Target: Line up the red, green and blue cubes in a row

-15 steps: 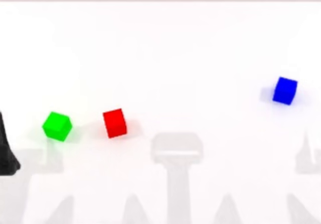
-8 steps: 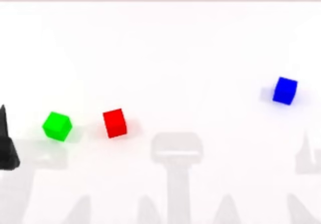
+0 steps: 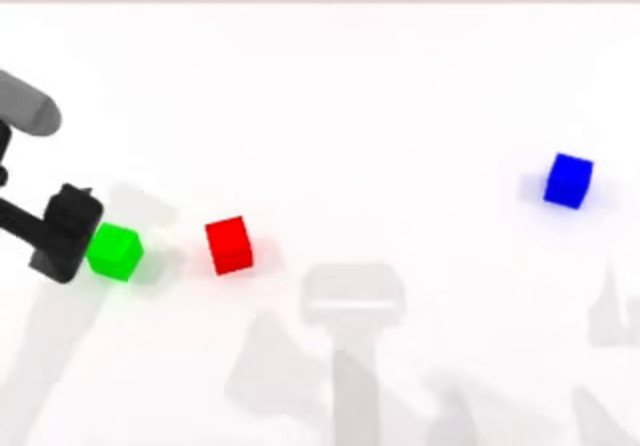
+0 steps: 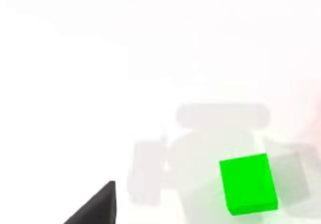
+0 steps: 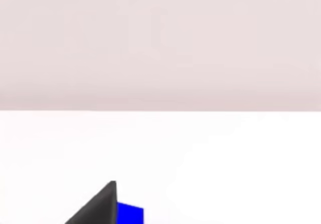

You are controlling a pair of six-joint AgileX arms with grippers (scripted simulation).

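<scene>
Your left gripper (image 3: 82,228) sits at the table's left side, just beside the green cube (image 3: 114,251) on its left and apparently above it. Only one dark finger (image 4: 95,206) shows in the left wrist view, so you cannot tell whether the fingers are spread or closed. Nothing is held: that view shows the green cube (image 4: 248,184) lying free on the white table (image 3: 400,116), off to one side of the finger.

The red cube (image 3: 229,245) sits near the green one, to its right, a clear gap between them. The blue cube (image 3: 568,180) lies well apart, at the table's right and a little farther back. No row yet.

Your right arm is out of the top view. Its wrist view shows one dark finger (image 5: 98,206) with the blue cube (image 5: 130,214) just behind it; finger state cannot be told there either.

Handling, as a judgement: these are small, rigid, glossy blocks, likely light and a bit slippery. Nothing fragile. Take each across two opposite flat faces, mid-height, jaws square to the sides. The green cube sits slightly turned, so match the wrist to it first. A corner pinch would probably squirt it out.
</scene>
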